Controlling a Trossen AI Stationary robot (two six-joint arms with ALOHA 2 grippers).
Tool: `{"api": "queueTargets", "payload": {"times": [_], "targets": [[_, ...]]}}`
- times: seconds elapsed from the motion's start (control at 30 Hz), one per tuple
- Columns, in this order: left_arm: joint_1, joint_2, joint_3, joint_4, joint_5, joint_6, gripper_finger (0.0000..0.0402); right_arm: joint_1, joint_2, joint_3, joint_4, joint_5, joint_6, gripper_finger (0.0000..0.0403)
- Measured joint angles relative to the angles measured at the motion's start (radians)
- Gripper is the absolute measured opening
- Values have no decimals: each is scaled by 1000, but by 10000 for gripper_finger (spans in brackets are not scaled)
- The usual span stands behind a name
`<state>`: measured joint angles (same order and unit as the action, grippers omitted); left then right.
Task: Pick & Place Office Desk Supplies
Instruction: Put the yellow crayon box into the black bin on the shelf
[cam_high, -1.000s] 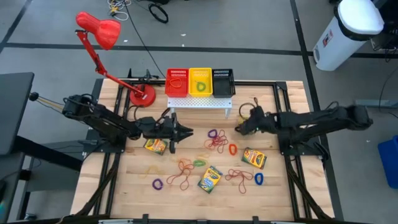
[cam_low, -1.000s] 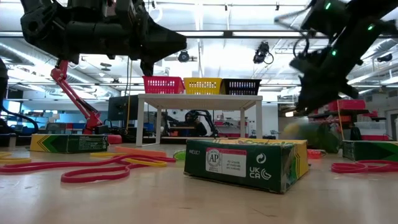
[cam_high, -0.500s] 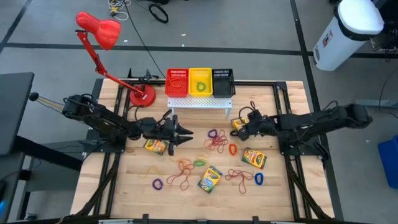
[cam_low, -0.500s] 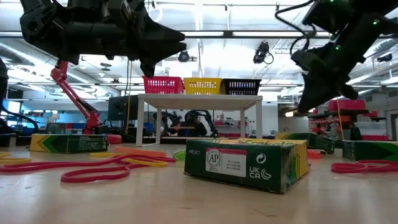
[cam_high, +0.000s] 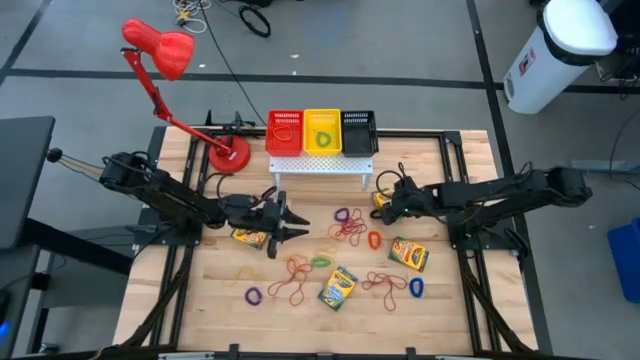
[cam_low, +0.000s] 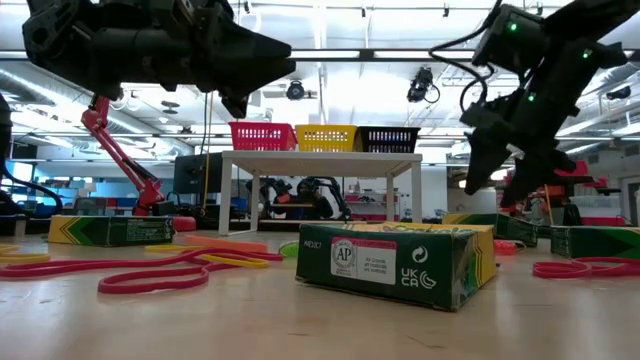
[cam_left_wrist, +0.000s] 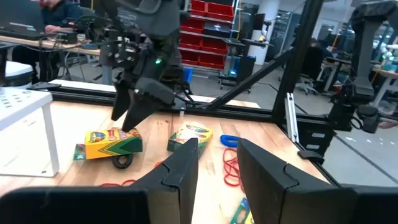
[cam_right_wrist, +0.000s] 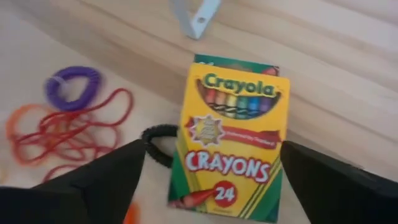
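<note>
A crayon box (cam_right_wrist: 233, 140) has been released on the table (cam_high: 455, 310); it lies between the right gripper's (cam_high: 381, 203) spread fingers.

Wooden table (cam_high: 200, 300) seen from above, cluttered mid-section. The white perforated rack (cam_high: 320, 165) blocks the far edge at centre, w/ red, yellow and black baskets (cam_high: 322, 131) on top of it. A red desk lamp (cam_high: 228, 154) base sits just left of the rack. Tangled rubber bands (cam_high: 349, 227) fill the centre betw. the two arms. Crayon boxes (cam_high: 337, 287) lie scattered: one near front centre, one right of centre, one by the left gripper (cam_high: 296, 224), one under the right gripper (cam_high: 381, 203), its fingers spread wide. Bare wood lies along the front edge and at the near left and right corners; approach from there looks unobstructed
</note>
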<state>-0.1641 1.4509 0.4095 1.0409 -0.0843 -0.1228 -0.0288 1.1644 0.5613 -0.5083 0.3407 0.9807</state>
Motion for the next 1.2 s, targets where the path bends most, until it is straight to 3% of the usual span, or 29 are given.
{"api": "queueTargets", "payload": {"times": [0.2,0.33,0.7,1.2], "targets": [[-13,0,0,-4,2,0,121,0,77,0,31,56,36,368],[-13,0,0,-5,10,-11,121,-11,113,0,44,87,59,377],[-13,1,0,-10,11,-19,121,-65,143,0,132,41,12,395],[-13,1,0,-28,19,-36,121,-64,143,15,26,65,62,397]]}}
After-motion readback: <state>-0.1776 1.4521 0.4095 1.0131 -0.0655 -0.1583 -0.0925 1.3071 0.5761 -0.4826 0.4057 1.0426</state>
